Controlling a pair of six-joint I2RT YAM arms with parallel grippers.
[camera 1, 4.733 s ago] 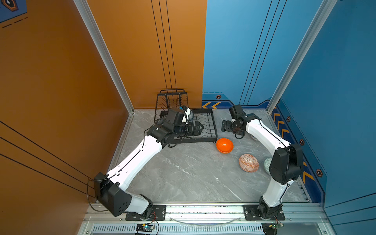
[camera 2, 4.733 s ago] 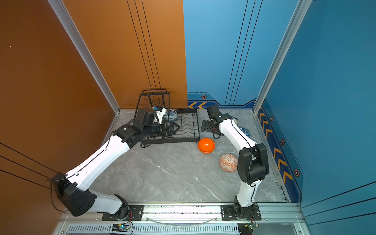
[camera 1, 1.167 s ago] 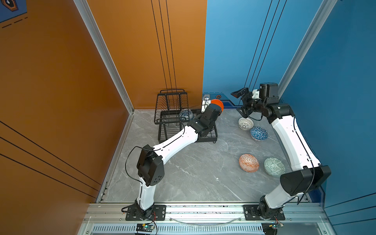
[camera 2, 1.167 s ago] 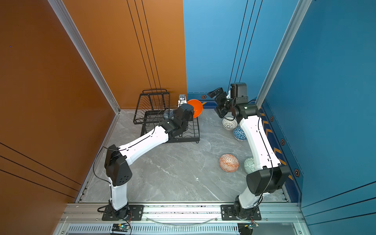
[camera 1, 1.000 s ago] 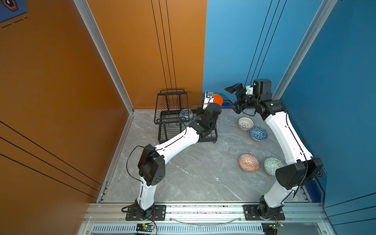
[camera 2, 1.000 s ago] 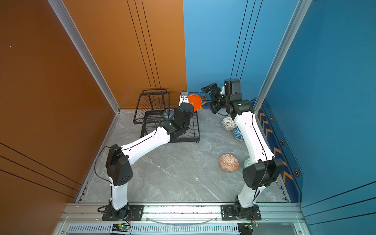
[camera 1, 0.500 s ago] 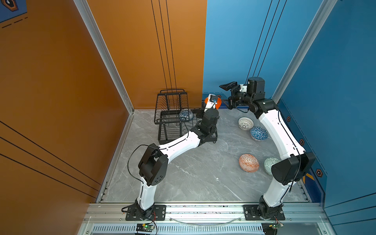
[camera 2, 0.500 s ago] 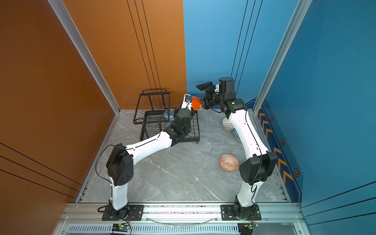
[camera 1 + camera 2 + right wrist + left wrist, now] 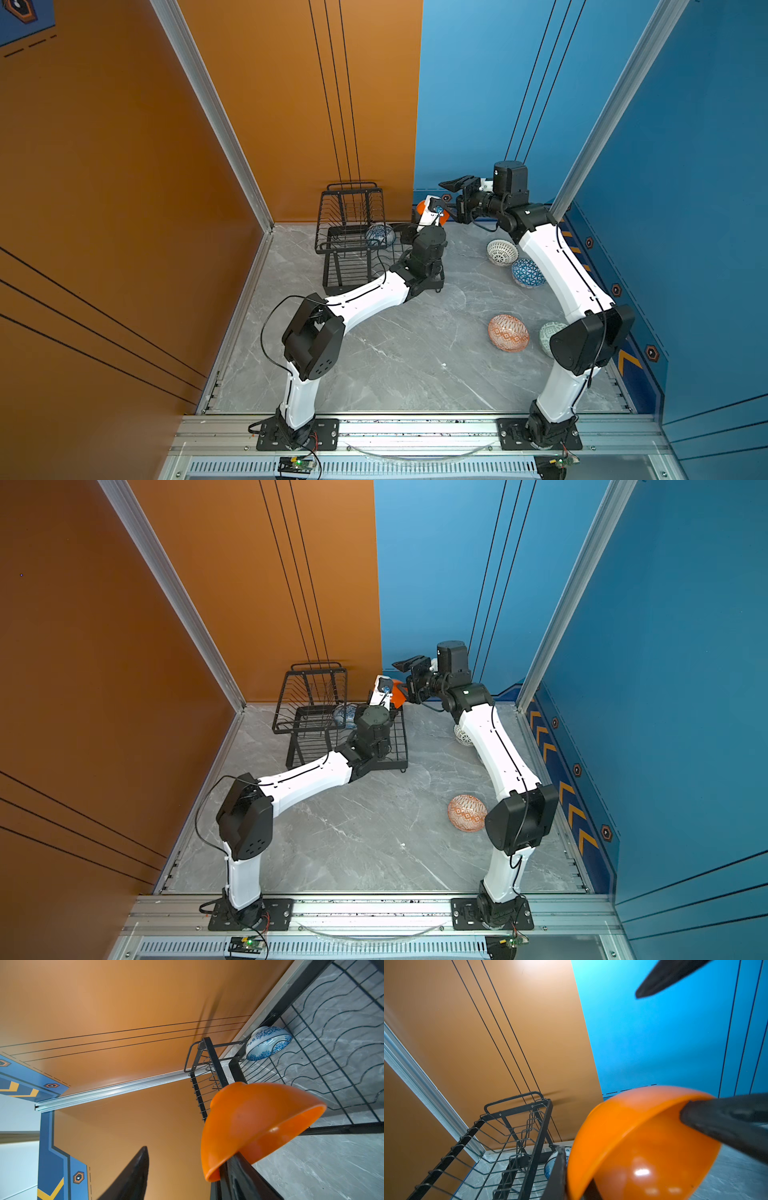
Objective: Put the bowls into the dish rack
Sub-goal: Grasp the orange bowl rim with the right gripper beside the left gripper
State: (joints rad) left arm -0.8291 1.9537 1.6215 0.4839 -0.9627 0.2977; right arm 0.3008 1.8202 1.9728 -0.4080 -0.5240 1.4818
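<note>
Orange bowl [image 9: 255, 1122] is still clamped by left gripper [image 9: 435, 210]. Right gripper [image 9: 456, 198] has been brought up to it, jaws narrowed but open, rim straddled.

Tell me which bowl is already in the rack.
The blue-white floral bowl: it alone sits in the dish rack. The orange bowl is held aloft; the lattice, triangle, orange-white and green bowls lie on the table.

Six bowls [image 9: 380, 235] [image 9: 502, 252] [image 9: 528, 272] [image 9: 508, 332] [image 9: 548, 337] (one plain orange bowl [image 9: 633, 1136]), one dish rack [image 9: 543, 1126].
</note>
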